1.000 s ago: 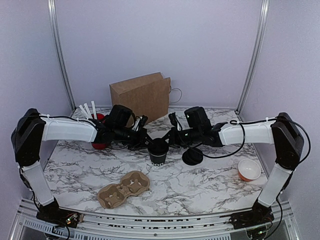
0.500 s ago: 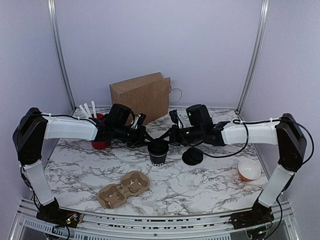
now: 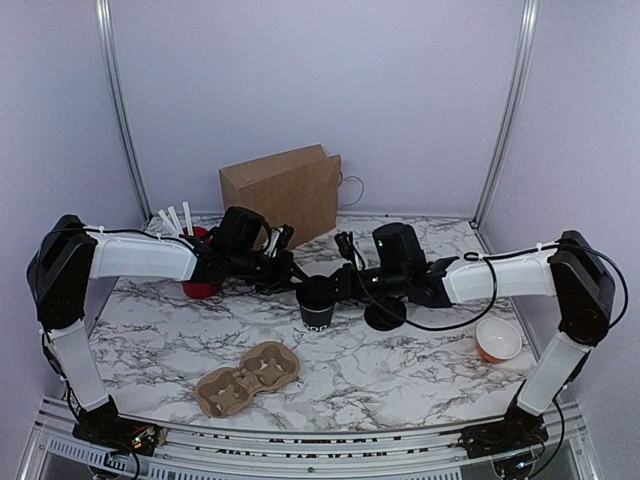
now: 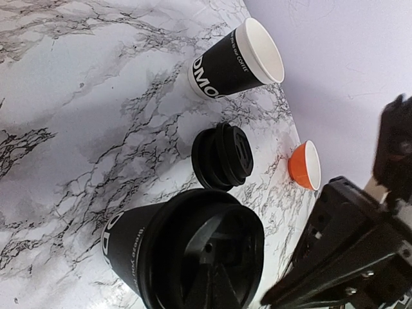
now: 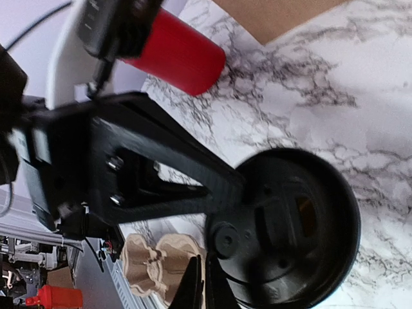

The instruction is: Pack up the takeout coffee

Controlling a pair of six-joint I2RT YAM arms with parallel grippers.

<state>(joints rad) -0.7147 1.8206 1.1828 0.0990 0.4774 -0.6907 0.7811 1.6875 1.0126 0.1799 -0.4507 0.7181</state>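
The takeout coffee (image 3: 318, 303) is a small black paper cup with white print and a black lid, upright at mid-table. In the left wrist view (image 4: 187, 257) its lid fills the bottom. My left gripper (image 3: 293, 273) is shut, its tip resting on the lid's left side (image 4: 215, 286). My right gripper (image 3: 338, 283) is shut too, its tips (image 5: 205, 290) at the lid's (image 5: 290, 232) right side. The left gripper's fingers (image 5: 161, 167) show in the right wrist view, touching the lid's rim.
A stack of black lids (image 3: 385, 313) sits right of the cup. An open black cup with white interior (image 4: 235, 61) stands beyond it. An orange cup (image 3: 498, 340) is at the right, a cardboard carrier (image 3: 248, 378) in front, a brown bag (image 3: 283, 192) behind, a red cup of sticks (image 3: 200, 268) at the left.
My right arm has shifted a little and its gripper is against the lid's right side. The left gripper and the cup have barely moved.
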